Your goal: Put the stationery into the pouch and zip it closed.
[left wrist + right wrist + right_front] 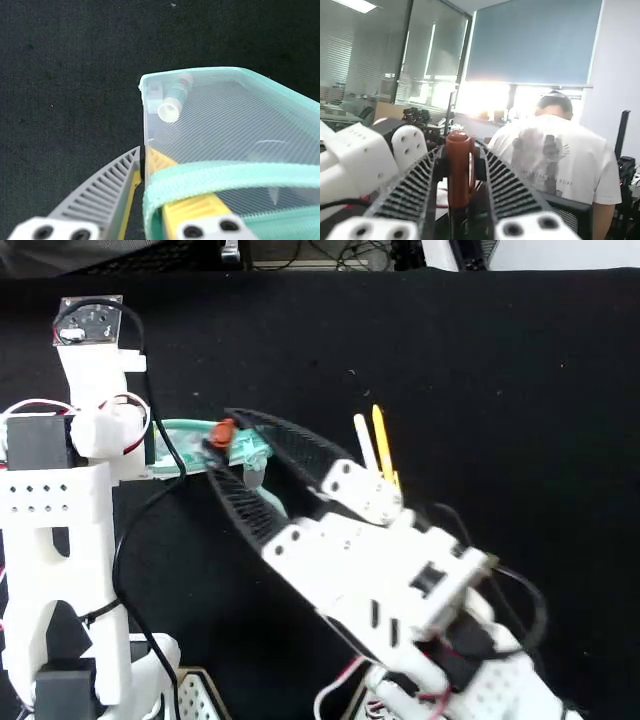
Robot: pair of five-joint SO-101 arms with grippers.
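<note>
A clear pouch with teal trim (185, 428) lies left of the table's middle. My left gripper (165, 455) is shut on its end. In the left wrist view the grey and yellow fingers of that gripper (146, 156) pinch the pouch (235, 130) at its teal edge, and a small white-capped tube (172, 102) lies inside. My right gripper (220, 443) hovers over the pouch's mouth, shut on an orange-red cylinder (222, 432). The right wrist view has this cylinder (459, 170) upright between the black fingers of the right gripper (459, 150). A yellow pen (381, 440) and a white pen (364, 440) lie on the cloth beside the right arm.
The table is covered with black cloth (500, 370), with open room at the back and right. The right arm's white body (400, 570) spans the front middle. The left arm's base (60, 570) stands at the front left.
</note>
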